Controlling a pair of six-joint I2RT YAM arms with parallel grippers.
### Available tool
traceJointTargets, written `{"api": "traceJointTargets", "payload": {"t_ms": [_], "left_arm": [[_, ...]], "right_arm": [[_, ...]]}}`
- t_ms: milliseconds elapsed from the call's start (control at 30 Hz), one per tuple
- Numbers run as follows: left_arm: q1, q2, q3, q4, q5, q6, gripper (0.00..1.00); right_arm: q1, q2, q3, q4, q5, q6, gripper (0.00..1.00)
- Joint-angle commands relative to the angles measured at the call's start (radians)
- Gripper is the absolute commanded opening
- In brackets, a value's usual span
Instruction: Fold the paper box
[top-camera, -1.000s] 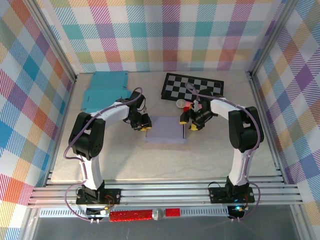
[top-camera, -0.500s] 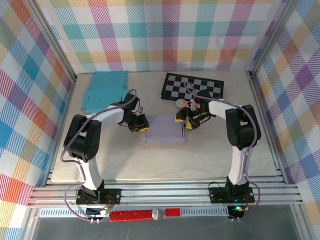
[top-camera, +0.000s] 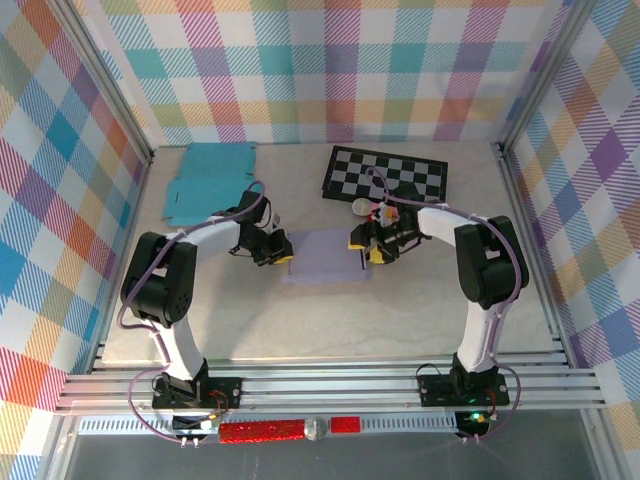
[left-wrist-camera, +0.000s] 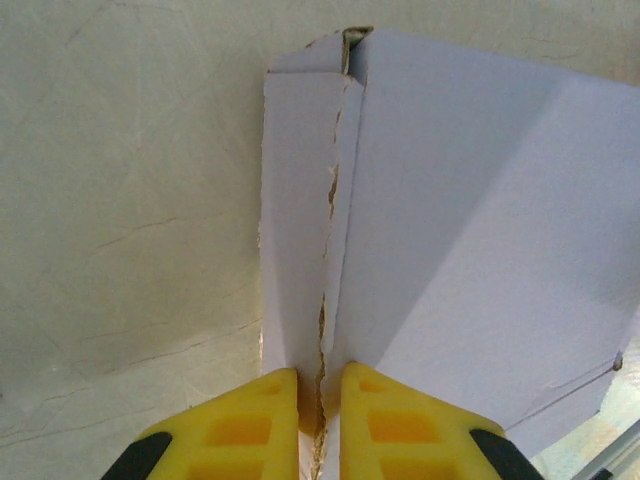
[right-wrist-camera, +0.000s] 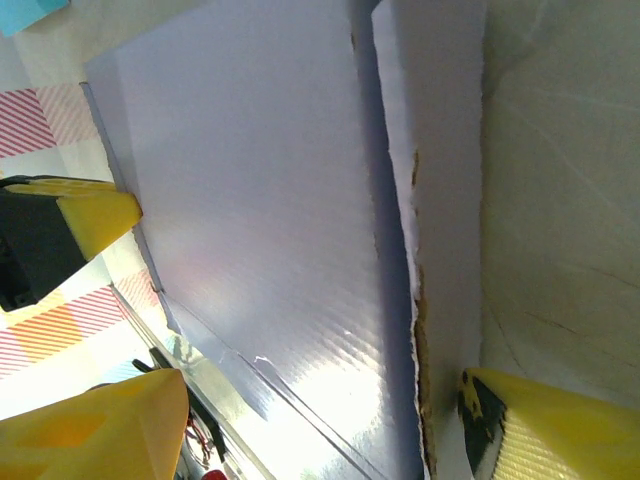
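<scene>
A flat lavender paper box (top-camera: 323, 257) lies on the pale table between the two arms. My left gripper (top-camera: 282, 250) is at its left end. In the left wrist view its yellow fingertips (left-wrist-camera: 372, 405) pinch the torn edge of a narrow side flap (left-wrist-camera: 300, 210), and the gripper (left-wrist-camera: 320, 400) is shut on the box (left-wrist-camera: 470, 220). My right gripper (top-camera: 366, 250) is at the box's right end. In the right wrist view it (right-wrist-camera: 320, 435) stands wide open, its fingers (right-wrist-camera: 100, 430) straddling the box panel (right-wrist-camera: 260, 200) and its torn side flap (right-wrist-camera: 440, 150).
A black-and-white checkered mat (top-camera: 385, 173) lies behind the box, with a small white round thing (top-camera: 361, 207) at its front edge. A teal sheet (top-camera: 208, 180) lies at the back left. Plaid walls close in three sides.
Both grippers have moved slightly left, the right one drawing in closer to the box's end. The box has slid slightly to the left.
</scene>
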Motion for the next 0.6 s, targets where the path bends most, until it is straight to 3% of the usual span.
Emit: {"api": "traceJointTargets", "payload": {"t_ms": [0,233,467,567], "left_arm": [[0.029,0.024,-0.063,-0.076,-0.052,0.004,0.12],[0.081,0.005,-0.098,-0.034,0.016,0.006,0.12],[0.107,0.014,-0.098,-0.041,0.047,0.029,0.12],[0.107,0.017,-0.096,-0.037,0.046,0.025,0.12]], "right_arm": [[-0.011,-0.032,-0.004,-0.023,-0.013,-0.045,0.74],[-0.015,0.030,0.063,-0.072,-0.071,-0.100,0.77],[0.020,0.106,0.153,-0.046,-0.224,-0.071,0.78],[0.053,0.135,0.183,-0.079,-0.205,-0.079,0.78]]}}
